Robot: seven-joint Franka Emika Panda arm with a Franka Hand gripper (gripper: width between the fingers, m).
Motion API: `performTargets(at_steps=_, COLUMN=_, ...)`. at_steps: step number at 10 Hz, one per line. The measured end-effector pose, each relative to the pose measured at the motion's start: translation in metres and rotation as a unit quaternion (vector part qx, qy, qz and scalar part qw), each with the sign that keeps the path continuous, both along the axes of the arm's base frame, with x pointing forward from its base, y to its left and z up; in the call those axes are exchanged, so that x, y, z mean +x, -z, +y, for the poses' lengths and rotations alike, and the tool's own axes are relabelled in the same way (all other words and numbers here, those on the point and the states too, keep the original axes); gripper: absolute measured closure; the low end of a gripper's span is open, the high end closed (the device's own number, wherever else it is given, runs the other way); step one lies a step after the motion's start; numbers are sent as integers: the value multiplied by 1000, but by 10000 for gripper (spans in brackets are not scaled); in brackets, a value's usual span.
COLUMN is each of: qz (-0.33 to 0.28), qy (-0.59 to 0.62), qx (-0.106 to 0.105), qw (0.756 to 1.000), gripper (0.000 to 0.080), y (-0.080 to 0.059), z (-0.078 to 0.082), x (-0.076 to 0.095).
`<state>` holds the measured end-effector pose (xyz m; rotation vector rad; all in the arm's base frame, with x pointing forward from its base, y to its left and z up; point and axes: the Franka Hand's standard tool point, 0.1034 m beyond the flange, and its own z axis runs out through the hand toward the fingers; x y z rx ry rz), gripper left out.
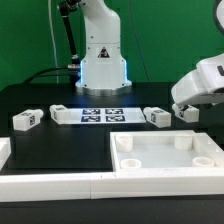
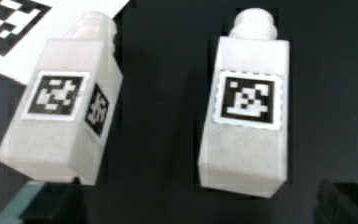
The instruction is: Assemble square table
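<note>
The gripper (image 1: 189, 100) is hovering, fingers spread and grasping nothing, over one leg (image 2: 250, 105) beside a second leg (image 2: 66, 105); the tabletop (image 1: 150, 158) is sitting near.

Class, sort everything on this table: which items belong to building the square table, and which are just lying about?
For the job: table top; first leg, second leg, third leg, fourth leg, counted from the exterior view's left.
Just lying about: marker board; border bars.
</note>
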<state>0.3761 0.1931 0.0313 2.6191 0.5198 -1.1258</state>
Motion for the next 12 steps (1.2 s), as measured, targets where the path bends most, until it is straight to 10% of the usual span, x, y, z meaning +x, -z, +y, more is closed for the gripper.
performTargets(at_steps=8, qz=31, qy=23, qx=-10, qw=999, gripper=151, y=21, z=3, x=-26)
performTargets(at_steps=11, qz=31, qy=23, qx=-10, qw=999, gripper=511, y=21, z=3, x=-26)
performTargets(at_steps=12, qz=31, qy=23, qx=-10, qw=999, gripper=511, y=21, z=3, x=-26)
